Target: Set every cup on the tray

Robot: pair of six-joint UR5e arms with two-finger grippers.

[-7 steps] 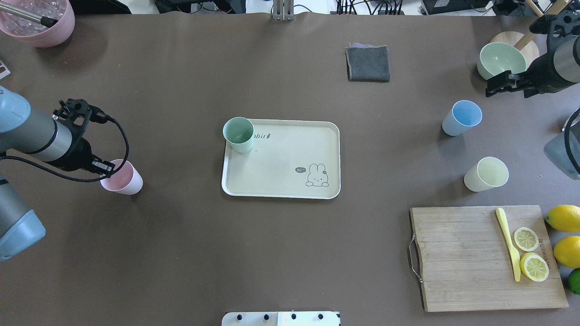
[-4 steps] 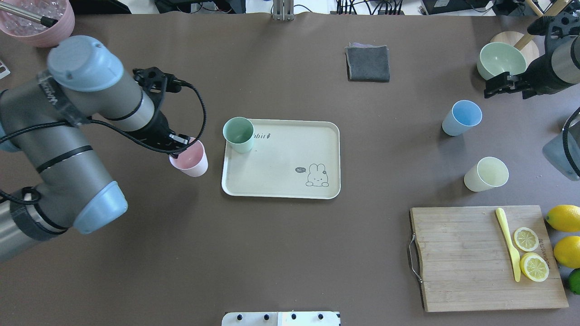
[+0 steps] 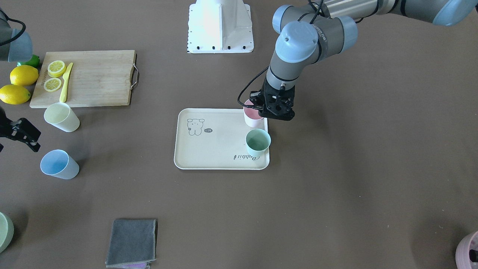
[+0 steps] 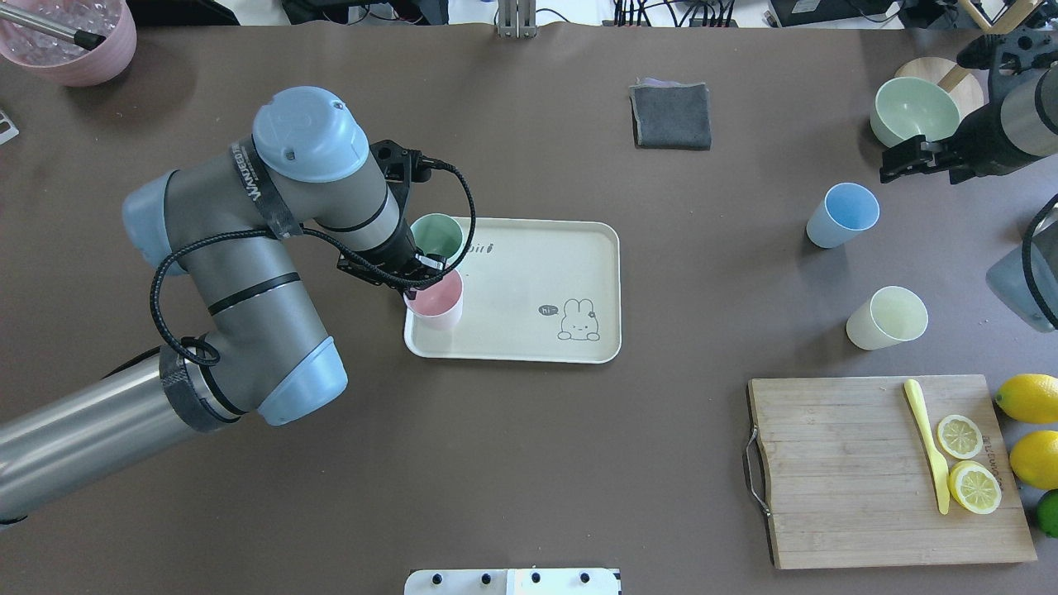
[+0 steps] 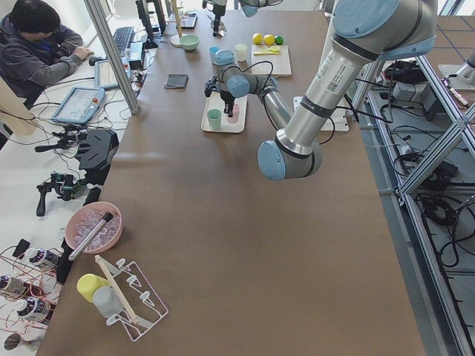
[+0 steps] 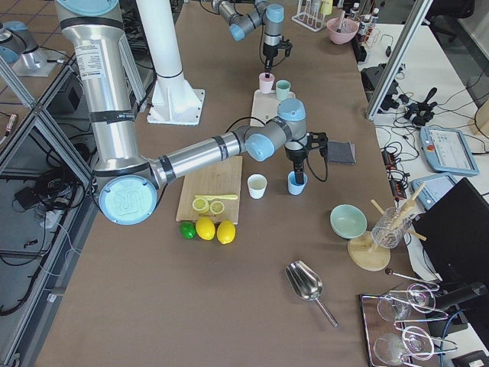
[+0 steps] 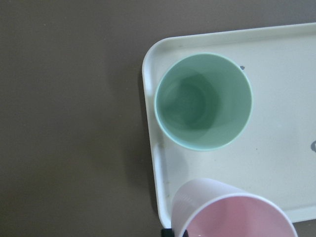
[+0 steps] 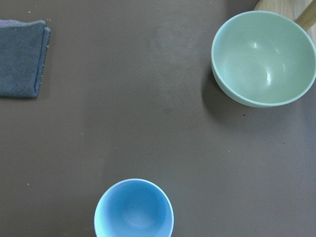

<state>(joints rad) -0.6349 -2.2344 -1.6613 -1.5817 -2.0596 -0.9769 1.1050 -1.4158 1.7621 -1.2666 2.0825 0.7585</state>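
Observation:
My left gripper (image 4: 423,279) is shut on the rim of the pink cup (image 4: 436,301) and holds it upright over the near left corner of the cream tray (image 4: 529,273). I cannot tell whether the cup touches the tray. The mint green cup (image 4: 439,232) stands on the tray just behind it, and both show in the left wrist view, mint green (image 7: 203,101) and pink (image 7: 232,212). The light blue cup (image 4: 843,215) and the yellow cup (image 4: 888,318) stand on the table at the right. My right gripper (image 4: 903,159) is open and empty, just behind the blue cup (image 8: 133,210).
A wooden cutting board (image 4: 843,471) with lemon slices and a yellow knife lies at the near right, with whole lemons (image 4: 1027,398) beside it. A green bowl (image 4: 913,107) stands at the far right, a grey cloth (image 4: 671,116) behind the tray, and a pink bowl (image 4: 70,37) at the far left.
My left arm has carried the pink cup to the right, from the table's left side to the tray's near left corner. The right gripper has barely moved.

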